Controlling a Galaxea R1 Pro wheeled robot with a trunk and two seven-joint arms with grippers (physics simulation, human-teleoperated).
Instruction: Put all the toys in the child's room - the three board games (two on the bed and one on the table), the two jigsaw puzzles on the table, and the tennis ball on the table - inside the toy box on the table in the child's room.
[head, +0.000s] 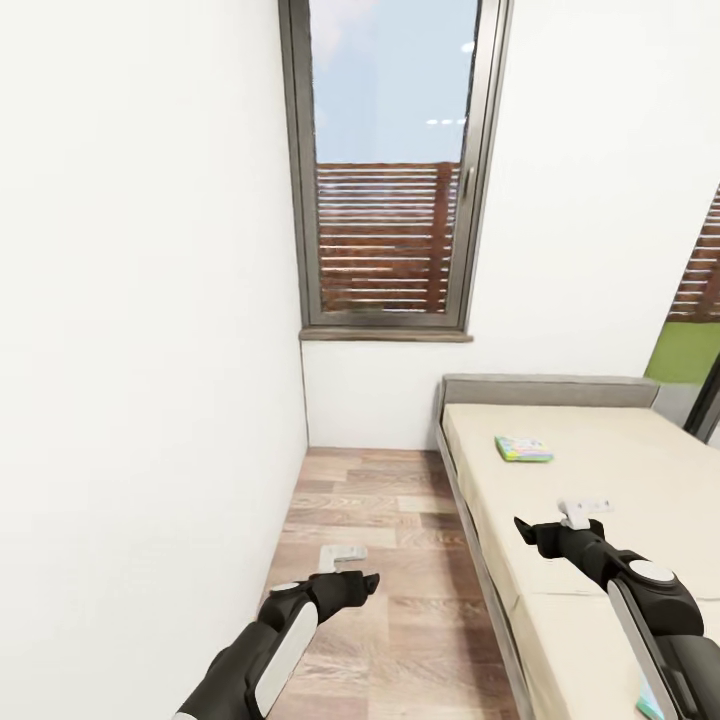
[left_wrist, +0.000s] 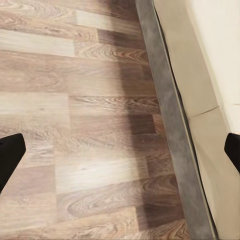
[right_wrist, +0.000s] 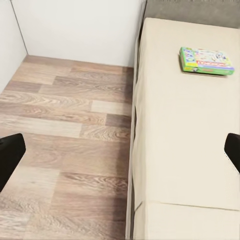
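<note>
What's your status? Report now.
Left gripper open over floor. Right gripper open over bed. Green-edged board game ahead, path unobstructed.

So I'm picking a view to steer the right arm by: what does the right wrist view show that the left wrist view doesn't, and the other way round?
Right wrist view alone: a green-edged game box lying flat on the mattress near its head end, plus the white wall. Left wrist view alone: a close look at the bed's grey frame. Both share the wood floor, the bed's edge, and dark fingertips spread wide, holding nothing.
</note>
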